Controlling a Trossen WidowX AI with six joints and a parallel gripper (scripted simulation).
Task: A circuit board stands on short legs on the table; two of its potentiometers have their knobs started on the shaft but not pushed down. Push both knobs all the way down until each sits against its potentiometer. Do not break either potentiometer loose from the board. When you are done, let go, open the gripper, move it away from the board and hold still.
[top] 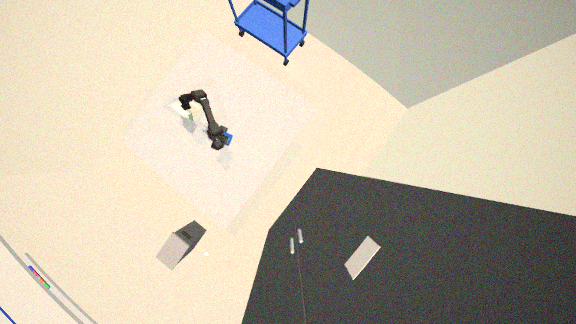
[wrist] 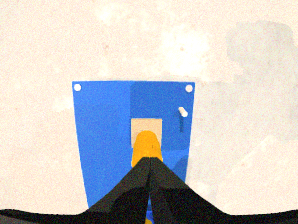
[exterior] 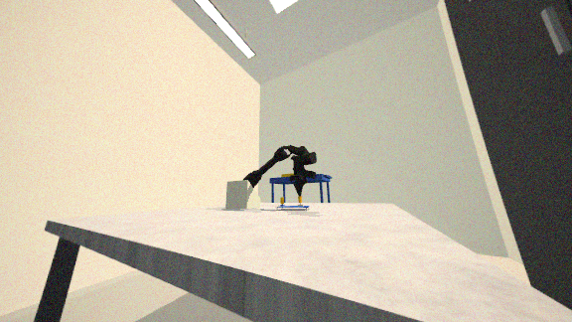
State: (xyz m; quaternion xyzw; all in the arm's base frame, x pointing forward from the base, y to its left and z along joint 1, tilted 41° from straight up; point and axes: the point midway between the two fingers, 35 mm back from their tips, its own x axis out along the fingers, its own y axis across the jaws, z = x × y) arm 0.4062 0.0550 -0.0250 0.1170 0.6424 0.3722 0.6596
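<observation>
A blue circuit board stands on the pale table. In the wrist view an orange knob sits on a tan potentiometer at the board's middle. My gripper is shut, its tips together right over this knob and pointing straight down. In the exterior view two orange knobs stand on the board; the gripper is above the right one.
A grey box stands by the arm's base, left of the board. A blue cart stands behind the table. A small white part sits on the board, right of the potentiometer.
</observation>
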